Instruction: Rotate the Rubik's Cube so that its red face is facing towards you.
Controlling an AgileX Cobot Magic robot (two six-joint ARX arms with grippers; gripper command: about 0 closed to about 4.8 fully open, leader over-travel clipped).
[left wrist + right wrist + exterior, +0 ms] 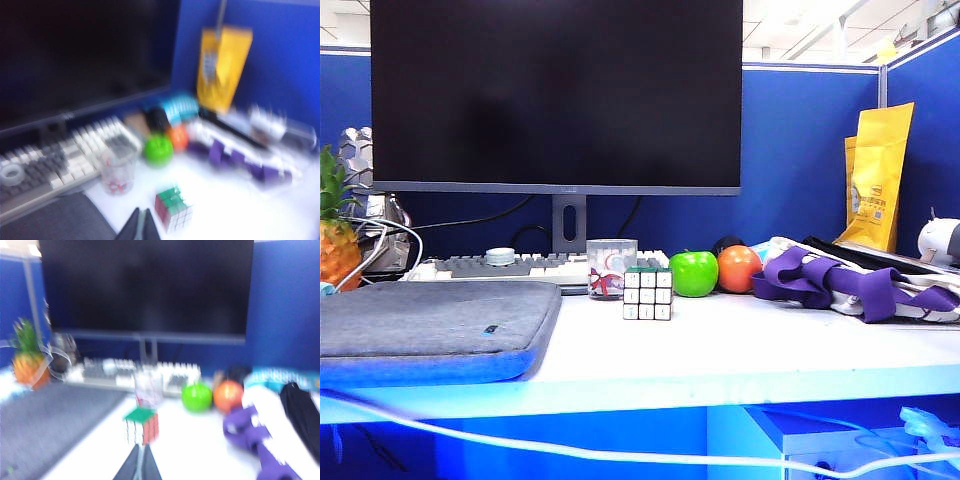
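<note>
The Rubik's Cube (648,293) stands on the white desk in front of a glass cup, with a white side toward the exterior camera and green on top. Its red face (161,207) shows on one side in the left wrist view and the opposite, orange face (151,428) in the right wrist view. No arm appears in the exterior view. My left gripper (142,211) is shut and empty, hovering short of the cube (174,208). My right gripper (141,446) is also shut and empty, its tips well short of the cube (142,425). Both wrist views are blurred.
Behind the cube are a glass cup (610,266), a green apple (694,273), an orange (738,268), a keyboard (510,266) and a large monitor (556,95). A grey sleeve (430,325) lies left, beside a pineapple (335,235). Purple straps (840,283) and a yellow bag (878,175) lie right.
</note>
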